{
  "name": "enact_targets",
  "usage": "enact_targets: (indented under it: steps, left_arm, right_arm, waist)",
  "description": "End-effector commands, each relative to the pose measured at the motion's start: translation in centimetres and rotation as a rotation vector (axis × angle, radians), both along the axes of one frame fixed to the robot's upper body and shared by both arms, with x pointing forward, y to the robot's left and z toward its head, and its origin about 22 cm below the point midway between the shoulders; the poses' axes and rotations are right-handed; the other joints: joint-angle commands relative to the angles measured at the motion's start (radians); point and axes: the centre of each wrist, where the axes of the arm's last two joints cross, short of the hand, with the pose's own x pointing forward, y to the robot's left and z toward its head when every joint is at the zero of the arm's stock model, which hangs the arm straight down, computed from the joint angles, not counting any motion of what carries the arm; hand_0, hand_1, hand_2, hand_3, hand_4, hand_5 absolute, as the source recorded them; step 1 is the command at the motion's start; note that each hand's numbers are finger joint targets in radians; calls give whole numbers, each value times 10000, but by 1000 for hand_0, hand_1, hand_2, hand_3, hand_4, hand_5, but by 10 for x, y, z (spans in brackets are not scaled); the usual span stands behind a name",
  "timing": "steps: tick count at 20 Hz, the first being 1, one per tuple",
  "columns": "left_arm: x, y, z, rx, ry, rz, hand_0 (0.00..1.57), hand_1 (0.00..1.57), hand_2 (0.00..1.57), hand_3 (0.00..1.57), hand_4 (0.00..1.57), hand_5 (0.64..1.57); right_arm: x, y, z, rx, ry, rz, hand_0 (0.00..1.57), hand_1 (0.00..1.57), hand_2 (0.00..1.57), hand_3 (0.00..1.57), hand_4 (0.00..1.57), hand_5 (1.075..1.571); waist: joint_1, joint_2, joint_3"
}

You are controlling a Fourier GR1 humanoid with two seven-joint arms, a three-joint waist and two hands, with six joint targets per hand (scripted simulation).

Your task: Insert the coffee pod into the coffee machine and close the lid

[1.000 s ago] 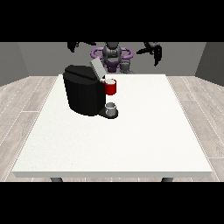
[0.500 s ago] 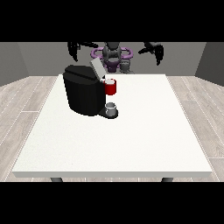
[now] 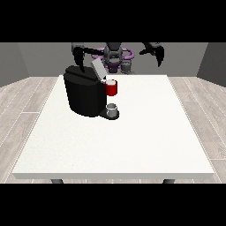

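A humanoid robot [image 3: 114,56] stands at the twelve o'clock edge of a large white table [image 3: 132,137], both arms raised and spread wide at shoulder height. The hand at the view's left [image 3: 80,54] hangs above the back of the coffee machine, with its dark fingers pointing down and curled slightly; they hold nothing, though whether they are truly closed cannot be told. The hand at the view's right [image 3: 155,52] hangs well clear of the table's far edge, at about one o'clock from the machine, with its fingers also drooping downward – again too small to judge as open or closed.

The black coffee machine [image 3: 84,90] sits at about ten o'clock on the table. Its grey lid [image 3: 98,69] is tilted up and open. A red thing at the machine [image 3: 111,87] shows at the front, on the machine's three o'clock side. Below it, on the machine's base, rests a small grey thing [image 3: 112,108] – it may be the coffee pod, but that cannot be confirmed.

Compared with half a second earlier, the hand at the view's left has come down lower, and the other sits in nearly the same raised place; the machine, lid and grey thing are unchanged.

No brand, label or writing can be read anywhere.
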Motion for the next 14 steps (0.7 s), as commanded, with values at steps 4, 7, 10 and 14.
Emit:
enact_targets:
  steps: [4,7,10,14]
  left_arm:
    - [-11,3,20,-50,-465,382,0,0,0,0,360,1571]
    - [-10,23,34,24,-487,331,0,0,0,0,362,1571]
    - [-22,36,21,50,-568,1151,0,0,0,0,368,1571]
    - [-25,39,24,296,-925,811,0,0,0,0,331,1571]
  right_arm:
    - [13,38,6,-208,-541,889,0,0,0,0,0,1571]
    - [24,28,26,-351,-517,1092,0,0,0,0,0,1571]
    - [22,39,27,-425,-429,1597,0,0,0,0,73,1571]
    - [37,39,56,-649,-941,1232,0,0,0,0,129,1571]
  waist:
    - [-206,609,-2]
    - [-237,817,-2]
    - [-682,705,-3]
    - [-364,1102,-4]
